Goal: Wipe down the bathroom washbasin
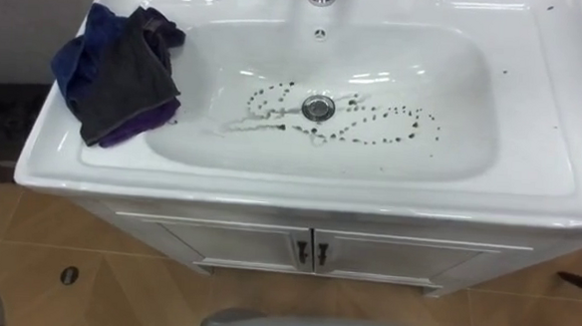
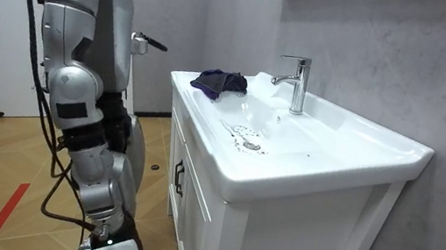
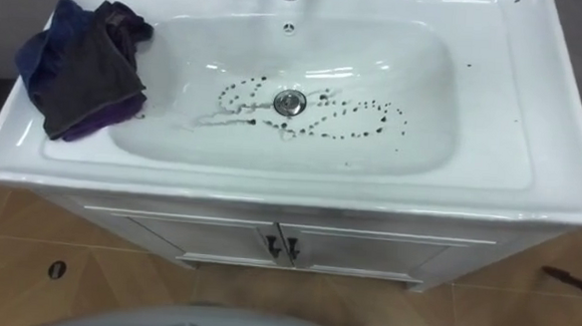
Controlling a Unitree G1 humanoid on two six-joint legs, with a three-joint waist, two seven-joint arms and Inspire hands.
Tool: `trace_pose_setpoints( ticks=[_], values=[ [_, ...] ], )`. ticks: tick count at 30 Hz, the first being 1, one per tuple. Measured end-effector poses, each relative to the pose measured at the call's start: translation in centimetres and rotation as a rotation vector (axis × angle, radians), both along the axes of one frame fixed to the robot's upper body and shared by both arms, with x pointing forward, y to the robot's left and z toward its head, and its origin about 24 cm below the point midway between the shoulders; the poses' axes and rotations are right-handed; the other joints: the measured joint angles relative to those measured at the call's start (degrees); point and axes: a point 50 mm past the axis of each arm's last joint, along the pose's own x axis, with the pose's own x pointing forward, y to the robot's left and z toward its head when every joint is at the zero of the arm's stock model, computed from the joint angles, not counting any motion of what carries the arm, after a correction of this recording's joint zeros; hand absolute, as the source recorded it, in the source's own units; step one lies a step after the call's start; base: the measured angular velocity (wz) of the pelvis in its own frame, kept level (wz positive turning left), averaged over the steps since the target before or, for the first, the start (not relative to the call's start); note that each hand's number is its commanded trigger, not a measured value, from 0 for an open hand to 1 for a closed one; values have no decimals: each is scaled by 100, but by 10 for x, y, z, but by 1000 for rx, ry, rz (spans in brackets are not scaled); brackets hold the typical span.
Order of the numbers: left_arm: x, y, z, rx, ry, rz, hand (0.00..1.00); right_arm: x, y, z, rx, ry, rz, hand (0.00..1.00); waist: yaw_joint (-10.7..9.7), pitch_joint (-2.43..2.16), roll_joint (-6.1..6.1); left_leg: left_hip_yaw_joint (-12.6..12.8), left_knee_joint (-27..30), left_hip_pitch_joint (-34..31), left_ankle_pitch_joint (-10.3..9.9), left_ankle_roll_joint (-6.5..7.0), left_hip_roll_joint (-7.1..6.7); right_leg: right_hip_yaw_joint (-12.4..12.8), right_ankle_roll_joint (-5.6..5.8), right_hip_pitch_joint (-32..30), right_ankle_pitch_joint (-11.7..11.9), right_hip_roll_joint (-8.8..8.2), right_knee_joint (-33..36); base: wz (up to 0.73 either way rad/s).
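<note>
A: Cloth (image 1: 116, 69)?
B: Bunched on the basin (image 1: 533, 116) rim, robot's left — prob. parked off the specks (image 1: 413, 115) round the drain (image 1: 318, 108).
A: Hands?
B: Grip — you can't tell.

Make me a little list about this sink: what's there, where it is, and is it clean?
basin: white, rectangular
dirt: dark specks in the bowl, around the drain
cloth: dark, crumpled, on the basin's left rim
faucet: shiny metal, back middle
cabinet: under the basin, doors shut
robot: standing in front of the basin
clean: not yet
</note>
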Motion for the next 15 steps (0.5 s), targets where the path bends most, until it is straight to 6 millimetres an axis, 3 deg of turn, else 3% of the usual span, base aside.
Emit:
trace_pose_setpoints(
  ticks=[6,9,15],
  values=[
    [19,-13,28,160,-7,-122,0,-5,1,-1,-3,30,35,0,-238,24,-6,-96,75,-44,0,0,-5,-44,1,19,1,5,-2,6],
    [26,-20,31,172,-13,-186,0,-12,1,-1,3,67,65,0,-340,54,-1,-95,89,-40,0,0,-2,-21,0,23,0,8,0,-2],
    [46,-46,32,224,21,-351,0,-14,2,-2,23,95,65,0,-480,56,-10,-38,86,-47,0,0,7,77,-4,-39,2,16,38,-7]
  ],
)
